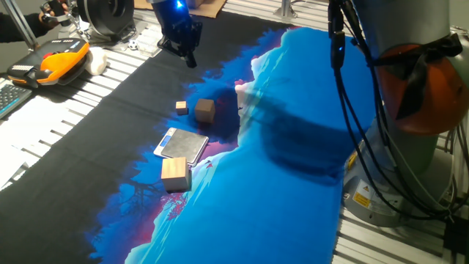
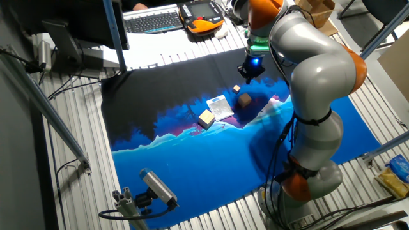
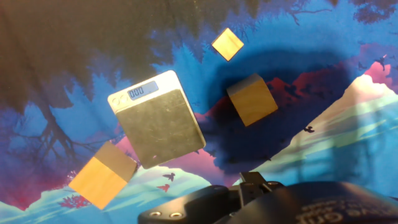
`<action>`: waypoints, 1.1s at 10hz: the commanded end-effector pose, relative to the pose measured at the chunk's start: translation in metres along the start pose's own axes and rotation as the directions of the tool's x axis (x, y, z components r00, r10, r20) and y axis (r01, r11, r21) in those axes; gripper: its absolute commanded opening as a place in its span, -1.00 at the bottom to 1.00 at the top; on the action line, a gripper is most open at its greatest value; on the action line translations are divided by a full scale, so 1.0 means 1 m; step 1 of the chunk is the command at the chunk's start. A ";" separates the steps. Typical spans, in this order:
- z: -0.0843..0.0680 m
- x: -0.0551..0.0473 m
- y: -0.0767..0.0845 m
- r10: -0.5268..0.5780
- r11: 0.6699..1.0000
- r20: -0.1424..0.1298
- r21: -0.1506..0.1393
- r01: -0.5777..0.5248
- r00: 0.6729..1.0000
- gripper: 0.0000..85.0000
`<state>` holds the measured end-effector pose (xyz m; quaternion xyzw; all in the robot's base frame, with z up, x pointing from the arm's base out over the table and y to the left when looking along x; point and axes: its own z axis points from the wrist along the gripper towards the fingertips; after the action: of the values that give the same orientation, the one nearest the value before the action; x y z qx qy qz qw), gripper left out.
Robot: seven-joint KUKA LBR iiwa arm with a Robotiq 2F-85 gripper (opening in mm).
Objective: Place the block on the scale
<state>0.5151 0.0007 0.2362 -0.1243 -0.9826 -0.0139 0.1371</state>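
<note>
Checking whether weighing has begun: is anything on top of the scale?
No. The scale has a bare top plate and its display shows zeros. All three blocks lie on the cloth beside it, including the block. What is under the scale is covered.

This is a robotics lab. A slatted metal table (image 2: 83, 185) carries a printed cloth (image 2: 192, 160), with a keyboard (image 2: 152, 22), monitor (image 2: 89, 22) and loose cables (image 1: 359, 110) nearby.

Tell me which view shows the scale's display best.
The hand view: the scale fills much of the picture from above, and its blue display reads zeros. In one fixed view the scale is small and the display just a bluish speck. In the other fixed view the scale is tiny; no display can be made out.
</note>
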 end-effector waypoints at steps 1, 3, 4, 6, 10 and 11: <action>0.000 0.000 0.000 -0.009 1.000 -0.003 0.003 0.009 1.000 -1.00; 0.000 0.000 0.000 -0.033 0.999 -0.014 0.029 0.033 0.999 -1.00; 0.000 0.000 0.000 -0.021 1.000 0.042 0.009 0.020 0.999 -1.00; 0.000 0.000 0.000 -0.019 1.000 0.114 0.003 0.019 0.993 -1.00; 0.000 0.000 0.000 0.020 1.000 0.229 0.019 -0.025 0.973 -1.00; 0.000 0.000 0.000 -0.010 1.000 0.283 0.024 0.004 0.959 -1.00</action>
<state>0.5148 0.0013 0.2364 -0.1214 -0.9925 0.0122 -0.0002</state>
